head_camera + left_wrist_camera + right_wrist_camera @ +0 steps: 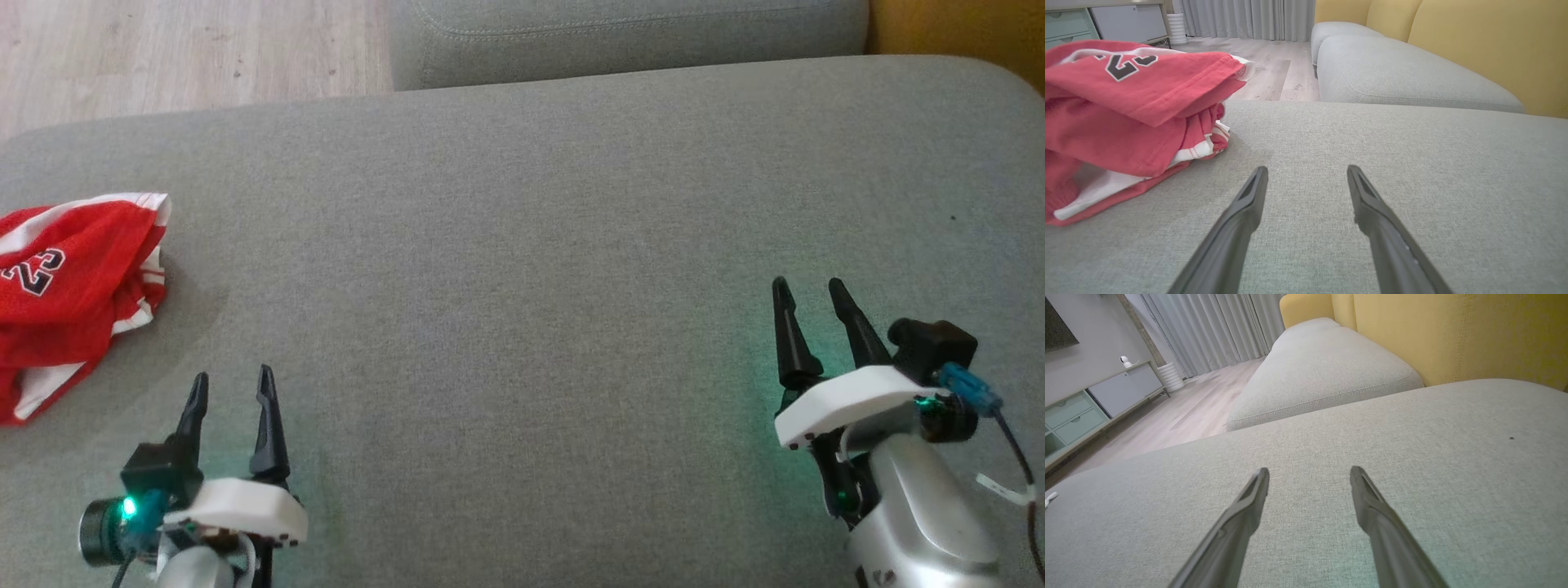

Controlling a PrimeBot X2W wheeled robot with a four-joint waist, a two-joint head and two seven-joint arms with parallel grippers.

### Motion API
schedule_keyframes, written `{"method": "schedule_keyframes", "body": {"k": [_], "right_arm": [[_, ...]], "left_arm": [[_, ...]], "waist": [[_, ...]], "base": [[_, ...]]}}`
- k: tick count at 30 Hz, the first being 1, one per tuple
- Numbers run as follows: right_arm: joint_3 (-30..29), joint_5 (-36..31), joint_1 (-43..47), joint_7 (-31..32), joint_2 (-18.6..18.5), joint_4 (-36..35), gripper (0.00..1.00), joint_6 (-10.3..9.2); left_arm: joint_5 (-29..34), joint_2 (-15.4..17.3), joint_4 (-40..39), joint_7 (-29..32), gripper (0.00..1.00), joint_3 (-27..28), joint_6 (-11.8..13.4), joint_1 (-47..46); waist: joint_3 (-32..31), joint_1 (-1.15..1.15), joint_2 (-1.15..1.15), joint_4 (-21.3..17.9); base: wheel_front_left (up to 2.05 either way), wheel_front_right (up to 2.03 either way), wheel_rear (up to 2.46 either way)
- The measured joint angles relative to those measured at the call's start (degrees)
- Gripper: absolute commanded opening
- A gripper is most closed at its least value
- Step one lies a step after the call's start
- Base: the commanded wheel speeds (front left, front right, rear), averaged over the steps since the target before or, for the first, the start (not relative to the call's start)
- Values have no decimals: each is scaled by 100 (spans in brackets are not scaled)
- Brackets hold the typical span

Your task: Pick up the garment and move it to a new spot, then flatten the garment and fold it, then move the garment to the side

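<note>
Garment (69, 294): red jersey with white striped trim and a black-and-white number print, lying bunched and crumpled at the left edge of the head view, on the grey sofa cushion (522, 204); in the left wrist view it fills the upper left (1126, 122). Left gripper (233, 374): lower left of the head view, fingers pointing up the frame, just right of the garment and apart from it; jaws spread wide, holding nothing (1307, 169). Right gripper (810, 283): lower right, well apart from the garment, tilted slightly left, jaws likewise spread wide above bare cushion (1310, 471). Surroundings: second grey cushion (620, 37) at top centre, wooden floor (188, 49) at upper left, yellow backrest (1453, 330).
</note>
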Motion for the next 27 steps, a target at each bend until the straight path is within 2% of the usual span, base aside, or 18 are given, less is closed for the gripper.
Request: {"method": "schedule_keyframes", "body": {"k": [10,16,27], "right_arm": [[-40,-732,-231,-188,8,82,100,0],[-100,-1071,-230,-298,46,175,100,0],[-191,-1247,-230,-353,62,250,100,0]], "left_arm": [[630,0,-93,-163,100,27,107,-92],[878,-73,-107,-261,100,236,118,-91],[1114,-247,-60,-322,100,509,-58,-92]], "waist": [[38,0,0,-40],[67,0,0,-62],[137,0,0,-3]], "base": [[0,0,0],[0,0,0],[0,0,0]]}}
